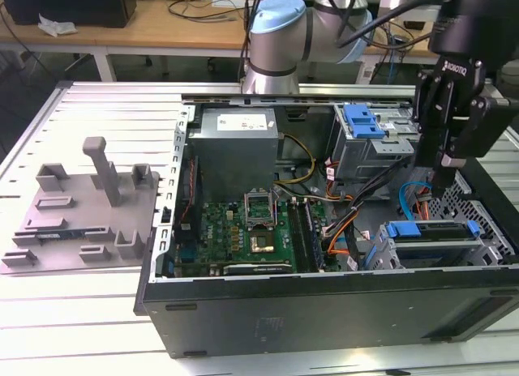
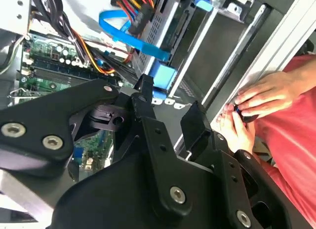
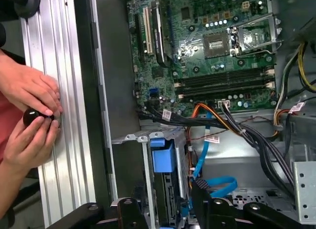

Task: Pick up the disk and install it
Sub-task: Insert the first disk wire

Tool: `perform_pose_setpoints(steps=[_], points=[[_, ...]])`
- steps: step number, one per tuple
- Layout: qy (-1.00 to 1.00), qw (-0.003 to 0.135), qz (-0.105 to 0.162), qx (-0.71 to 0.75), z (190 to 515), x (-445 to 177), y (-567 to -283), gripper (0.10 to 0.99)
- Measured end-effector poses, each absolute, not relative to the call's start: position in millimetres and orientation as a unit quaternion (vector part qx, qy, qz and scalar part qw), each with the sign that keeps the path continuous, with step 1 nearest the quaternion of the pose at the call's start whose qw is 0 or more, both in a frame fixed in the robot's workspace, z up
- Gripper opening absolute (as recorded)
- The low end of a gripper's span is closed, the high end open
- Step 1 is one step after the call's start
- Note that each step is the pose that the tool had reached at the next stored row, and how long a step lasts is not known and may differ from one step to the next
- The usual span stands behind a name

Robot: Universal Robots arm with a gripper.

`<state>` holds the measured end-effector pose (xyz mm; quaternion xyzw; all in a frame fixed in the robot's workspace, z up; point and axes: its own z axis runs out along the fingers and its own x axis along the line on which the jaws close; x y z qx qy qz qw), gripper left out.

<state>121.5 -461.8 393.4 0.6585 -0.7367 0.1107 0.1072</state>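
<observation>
The open computer case (image 1: 324, 311) lies on its side on the ribbed aluminium tabletop (image 1: 73, 303). The disk (image 1: 430, 230) sits inside the case, in the metal drive cage at the corner farthest from the power supply (image 1: 235, 149). Its blue carrier shows in both wrist views (image 3: 163, 157) (image 2: 163, 77), with a blue ribbon cable (image 3: 217, 182) curling just beside it within the case. The claw (image 1: 446, 169) hangs over that same corner of the case, directly above the disk. Its black fingers (image 3: 200, 194) are spread apart with the carrier showing in the gap between them, and they grip nothing and touch nothing; the second wrist view (image 2: 170, 103) shows the same open, empty gap. The green motherboard (image 1: 251, 230) fills the middle of the case floor. Outside the case, against its long wall, a person's two hands (image 3: 29, 95) rest on the tabletop, pinching a small dark round object (image 3: 33, 117). A grey moulded fixture (image 1: 89, 206) stands on the tabletop beyond the power-supply end of the case.
</observation>
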Motion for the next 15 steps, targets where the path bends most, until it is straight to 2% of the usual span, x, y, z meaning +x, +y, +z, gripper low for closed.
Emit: perform_pose_setpoints(steps=[8,15], points=[[-0.741,0.112,0.114,0.653,389.8,152.1,-453.2,0.506],[-0.741,0.127,0.130,0.647,383.8,167.3,-440.7,0.506]])
